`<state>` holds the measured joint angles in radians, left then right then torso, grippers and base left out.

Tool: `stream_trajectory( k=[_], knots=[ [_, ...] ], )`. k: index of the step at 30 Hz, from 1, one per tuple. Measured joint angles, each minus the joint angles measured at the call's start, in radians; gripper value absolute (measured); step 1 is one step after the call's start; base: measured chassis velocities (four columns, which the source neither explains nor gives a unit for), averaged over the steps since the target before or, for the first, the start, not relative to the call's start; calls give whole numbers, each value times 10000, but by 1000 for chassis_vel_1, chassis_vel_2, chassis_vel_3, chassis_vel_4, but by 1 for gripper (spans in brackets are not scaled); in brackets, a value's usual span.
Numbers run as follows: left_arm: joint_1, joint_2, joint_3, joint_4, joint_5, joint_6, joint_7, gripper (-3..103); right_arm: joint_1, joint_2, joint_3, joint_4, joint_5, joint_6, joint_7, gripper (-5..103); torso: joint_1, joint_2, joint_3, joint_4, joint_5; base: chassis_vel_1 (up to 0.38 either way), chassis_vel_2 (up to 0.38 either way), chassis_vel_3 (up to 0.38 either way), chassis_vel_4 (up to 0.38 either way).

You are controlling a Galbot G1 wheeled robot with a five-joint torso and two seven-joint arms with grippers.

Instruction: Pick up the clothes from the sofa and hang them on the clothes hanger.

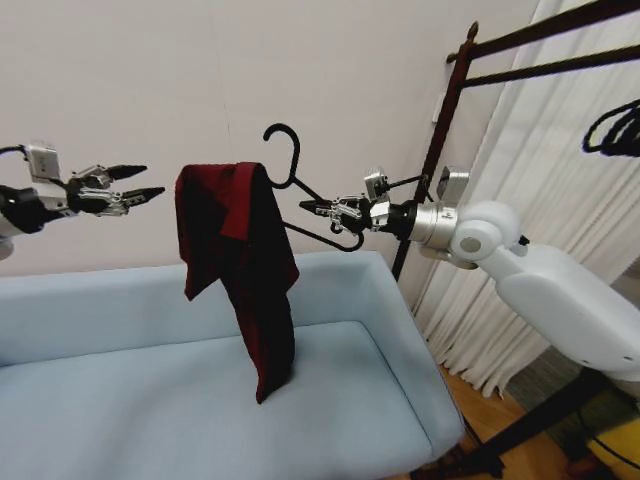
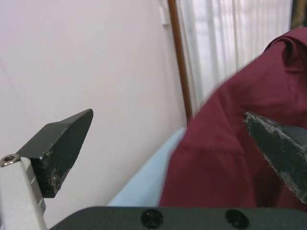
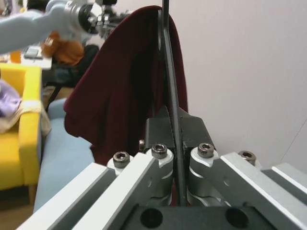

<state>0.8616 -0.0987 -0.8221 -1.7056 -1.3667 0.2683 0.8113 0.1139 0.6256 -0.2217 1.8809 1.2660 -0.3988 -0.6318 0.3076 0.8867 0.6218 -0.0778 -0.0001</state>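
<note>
Over the blue sofa (image 1: 100, 400), right claw (image 1: 312, 208) clamps the hanger (image 1: 298, 150) so the red shirt (image 1: 240, 250) drapes free; left claw (image 1: 152, 180) spread apart nearby.

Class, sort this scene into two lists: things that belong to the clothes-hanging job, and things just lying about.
Job:
dark red garment, draped over the black hanger
right end effector, shut on the hanger
left end effector, open beside the garment
light blue sofa

Lying about:
white curtain
yellow chair
</note>
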Motion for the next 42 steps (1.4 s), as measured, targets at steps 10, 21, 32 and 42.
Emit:
stream_trajectory(
  k=[10, 21, 32, 42],
  knots=[
    [1339, 1587, -530, -317, -907, 18, 1439, 100, 187, -72, 20, 77, -525, -257, -544, 2, 0, 0, 0, -2, 3, 0, 0, 0, 0],
    [1585, 2318, -616, -967, -1255, 78, 1553, 100, 816, 13, -481, 255, -498, -396, -498, 2, 0, 0, 0, -2, 2, 0, 0, 0, 0],
    [1516, 2459, -646, -1098, -1345, 171, 1703, 100, 838, -332, -514, 242, -120, -142, -315, 2, 0, 2, 0, -1, 1, 0, 0, 0, 0],
    [1597, 2454, -610, -1144, -1452, 86, 1749, 71, 757, -402, -550, 300, -50, 109, -286, 2, 0, 2, 0, -1, 1, 0, 0, 0, 0]
  ],
)
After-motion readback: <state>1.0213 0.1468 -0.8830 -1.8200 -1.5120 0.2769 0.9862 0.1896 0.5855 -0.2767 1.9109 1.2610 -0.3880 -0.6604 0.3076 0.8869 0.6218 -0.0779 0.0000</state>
